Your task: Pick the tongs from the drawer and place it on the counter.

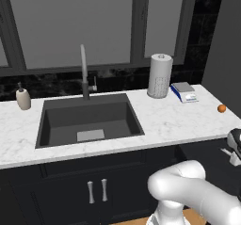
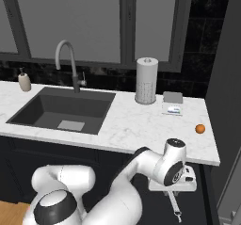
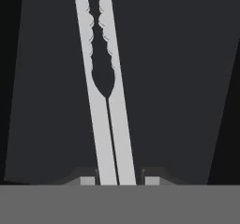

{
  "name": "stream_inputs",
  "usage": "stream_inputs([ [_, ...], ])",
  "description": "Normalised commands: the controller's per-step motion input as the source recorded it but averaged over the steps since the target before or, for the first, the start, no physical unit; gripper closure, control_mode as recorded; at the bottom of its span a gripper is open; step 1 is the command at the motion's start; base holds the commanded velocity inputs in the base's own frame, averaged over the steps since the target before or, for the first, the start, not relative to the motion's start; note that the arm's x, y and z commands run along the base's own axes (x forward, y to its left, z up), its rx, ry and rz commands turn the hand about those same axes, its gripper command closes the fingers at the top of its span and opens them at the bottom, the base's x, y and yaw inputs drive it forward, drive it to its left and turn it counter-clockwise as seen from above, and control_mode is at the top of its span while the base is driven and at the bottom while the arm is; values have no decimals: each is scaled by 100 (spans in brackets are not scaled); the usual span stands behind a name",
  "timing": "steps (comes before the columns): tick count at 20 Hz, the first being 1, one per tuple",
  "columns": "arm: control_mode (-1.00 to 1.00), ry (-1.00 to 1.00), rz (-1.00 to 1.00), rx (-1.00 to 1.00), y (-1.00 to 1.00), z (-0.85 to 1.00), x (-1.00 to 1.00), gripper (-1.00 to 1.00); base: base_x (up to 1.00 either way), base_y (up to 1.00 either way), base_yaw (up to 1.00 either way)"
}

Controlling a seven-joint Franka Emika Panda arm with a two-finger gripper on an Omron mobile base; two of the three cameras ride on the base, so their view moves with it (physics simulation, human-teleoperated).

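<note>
The counter (image 2: 141, 125), white marble, spans the room with the sink (image 2: 61, 108) sunk at its nine o'clock side in the right base view. A paper towel roll (image 2: 146, 80) stands toward twelve o'clock, with a small scale (image 2: 172, 104) just beside it at three o'clock and an orange (image 2: 200, 128) near the counter's right end.

Below the counter's right end the drawer (image 3: 178, 78) is open, its dark floor showing in the hand view. The tongs (image 3: 105, 101) lie in it, running from six o'clock up to twelve o'clock in that view, scalloped tips at the far end. In the right base view they (image 2: 174, 205) show slim and silvery under the hand, at five o'clock.

The gripper (image 3: 116, 181) straddles the tongs near their handle end, one finger tip on each side. The jaws look close against the two arms, but whether they are actually clamped I cannot tell.

The likely risk: gripped so near one end, the long tongs could pivot or slip on lifting, and the far tips might catch the drawer front or the thick counter edge above.

The arm bends forward from the base, elbow low, wrist turned so the hand points down into the drawer just under the counter lip.
</note>
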Motion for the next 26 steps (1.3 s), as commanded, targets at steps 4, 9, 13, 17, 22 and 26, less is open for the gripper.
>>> stream_inputs([
  [4,-100,-5,0,2,12,83,2,100,0,0,0],
  [9,-100,-12,0,2,24,43,27,100,0,0,0],
  [13,-100,-11,0,5,28,41,68,100,0,0,0],
  [17,-100,-6,0,8,35,29,94,100,0,0,0],
  [22,-100,-3,0,5,44,7,100,100,0,0,0],
  [26,-100,0,0,0,56,0,100,100,0,0,0],
])
